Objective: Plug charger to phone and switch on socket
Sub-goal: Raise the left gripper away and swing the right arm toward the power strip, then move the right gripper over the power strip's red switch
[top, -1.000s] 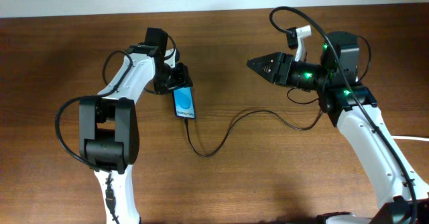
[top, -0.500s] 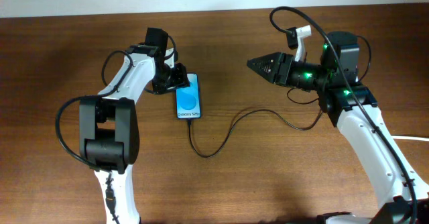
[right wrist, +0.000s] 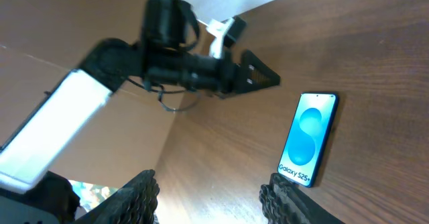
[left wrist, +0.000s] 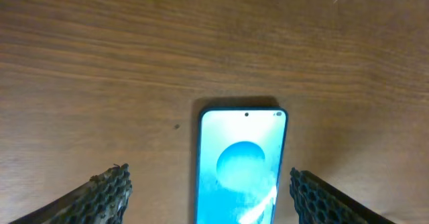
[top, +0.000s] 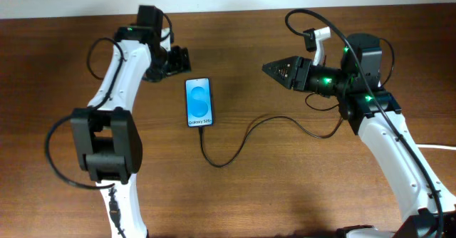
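Backed left jaws off phone point(top: 199, 102) toward upper left of worktop point(top: 285, 195).
Spread wide, empty on left; parted, empty at right jaws.

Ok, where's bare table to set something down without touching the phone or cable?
Bare wood lies between the phone and the right gripper, above the charger loop, and along the front of the table. It is crowded below the phone, where the charger curves.

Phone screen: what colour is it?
The phone shows light blue with darker blue circles; clearest in the right wrist view.
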Action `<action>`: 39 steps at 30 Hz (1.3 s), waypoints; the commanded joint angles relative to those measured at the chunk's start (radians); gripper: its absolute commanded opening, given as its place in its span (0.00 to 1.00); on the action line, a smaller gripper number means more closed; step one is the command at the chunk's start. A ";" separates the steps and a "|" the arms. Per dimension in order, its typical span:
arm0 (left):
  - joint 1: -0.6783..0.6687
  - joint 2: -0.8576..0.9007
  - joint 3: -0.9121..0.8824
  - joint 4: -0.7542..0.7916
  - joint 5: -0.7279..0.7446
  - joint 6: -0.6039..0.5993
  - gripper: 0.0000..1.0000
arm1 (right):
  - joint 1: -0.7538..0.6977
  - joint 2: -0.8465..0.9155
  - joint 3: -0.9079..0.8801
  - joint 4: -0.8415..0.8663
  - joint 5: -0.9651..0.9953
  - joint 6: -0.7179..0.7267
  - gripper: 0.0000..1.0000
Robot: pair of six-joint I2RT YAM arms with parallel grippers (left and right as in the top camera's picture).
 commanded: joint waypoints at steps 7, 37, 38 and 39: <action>0.010 -0.254 0.189 -0.081 -0.020 0.117 0.95 | -0.003 0.001 0.175 -0.374 0.266 -0.229 0.62; 0.010 -0.317 0.189 -0.126 -0.020 0.117 0.99 | -0.464 0.000 0.647 -0.970 0.728 -0.442 0.63; 0.010 -0.317 0.189 -0.126 -0.020 0.117 0.99 | -0.478 0.000 0.647 -0.977 0.729 -0.442 0.63; 0.010 -0.317 0.189 -0.126 -0.020 0.117 0.99 | -0.492 0.000 0.647 -0.978 0.729 -0.442 0.63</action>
